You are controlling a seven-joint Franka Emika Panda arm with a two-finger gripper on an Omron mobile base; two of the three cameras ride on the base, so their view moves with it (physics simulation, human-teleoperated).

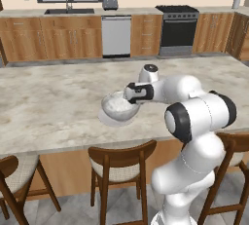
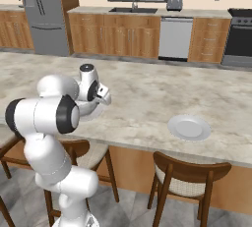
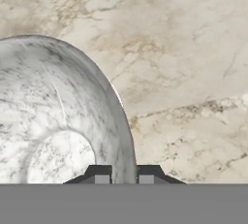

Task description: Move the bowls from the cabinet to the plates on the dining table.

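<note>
The pale marbled bowl (image 1: 116, 107) is low over the dining table (image 1: 48, 102), on or just above a thin grey plate (image 1: 103, 120); I cannot tell if they touch. My gripper (image 1: 130, 94) reaches in from the right and is shut on the bowl's right rim. In the hand view the bowl (image 3: 53, 116) is on the left, and the fingertips (image 3: 101, 178) straddle its rim, one inside and one outside. A second plate (image 2: 189, 127) lies bare further along the table. From the right base view my arm hides most of the bowl (image 2: 98, 109). The dark brown bowl is out of view.
Dark wooden stools (image 1: 121, 163) stand along the table's near side. Beyond the table are low cabinets with a sink (image 1: 68, 10), a dishwasher (image 1: 115, 35), a stove (image 1: 179, 27) and a fridge (image 2: 44, 14).
</note>
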